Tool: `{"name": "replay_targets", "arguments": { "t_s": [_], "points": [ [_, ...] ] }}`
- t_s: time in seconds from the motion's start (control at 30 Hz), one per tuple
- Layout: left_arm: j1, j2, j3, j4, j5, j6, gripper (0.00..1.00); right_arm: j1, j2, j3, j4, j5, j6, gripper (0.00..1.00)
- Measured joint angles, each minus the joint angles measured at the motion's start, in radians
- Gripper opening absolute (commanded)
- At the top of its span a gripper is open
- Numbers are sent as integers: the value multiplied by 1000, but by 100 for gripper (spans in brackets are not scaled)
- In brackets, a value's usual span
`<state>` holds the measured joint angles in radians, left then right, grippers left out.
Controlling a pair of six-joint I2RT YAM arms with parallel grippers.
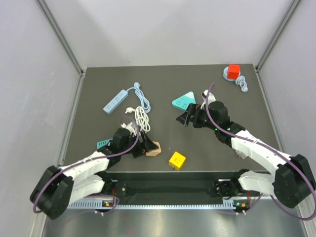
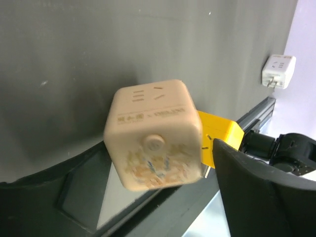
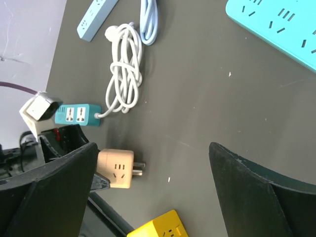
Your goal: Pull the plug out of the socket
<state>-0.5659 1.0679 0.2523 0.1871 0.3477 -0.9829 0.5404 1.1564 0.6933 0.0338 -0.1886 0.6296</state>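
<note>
We find the beige cube plug [image 3: 116, 169] low and left of centre in the right wrist view, lying on the dark table [image 1: 168, 79] with its metal prongs [image 3: 138, 169] bare and pointing toward the right of the frame; no socket sits on them. The yellow cube socket [image 1: 177, 160] lies near it, toward the lower right, and the two are apart; we judge the separating is done or very nearly so.

The left gripper [image 1: 147, 146] has its fingers on either side of the beige cube, which fills the middle of the left wrist view. A sliver of yellow shows between the cube and the right-hand finger, so we cannot tell whether the pads are pressing or only standing close. The right gripper [image 3: 153, 148] hangs over bare table in the centre-right of the top view, fingers spread wide with nothing between them.

We take the cube for hard moulded plastic, light and stiff; its faces look smooth and its edges rounded, so it may slide or twist under a loose pinch. We would hold it on two opposite flat faces, clear of the prongs and of the round button on its near face; any pull should run straight along the prongs, since a sideways wrench could bend them.
</note>
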Motion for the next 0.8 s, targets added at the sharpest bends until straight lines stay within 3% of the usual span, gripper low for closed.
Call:
{"name": "replay_targets", "arguments": {
  "t_s": [0.07,0.43,0.63,0.8],
  "points": [
    [0,-44,35,-88,-18,29,97,0,0,0,3,0,3,93],
    [-1,-201,256,-504,-149,219,98,0,-26,-8,-16,-2,33,94],
    [-2,-238,403,-622,-252,311,98,0,-53,5,-89,51,-6,95],
    [-2,-169,502,-621,-274,369,95,-16,16,77,-134,89,-51,95]
  ]
}}
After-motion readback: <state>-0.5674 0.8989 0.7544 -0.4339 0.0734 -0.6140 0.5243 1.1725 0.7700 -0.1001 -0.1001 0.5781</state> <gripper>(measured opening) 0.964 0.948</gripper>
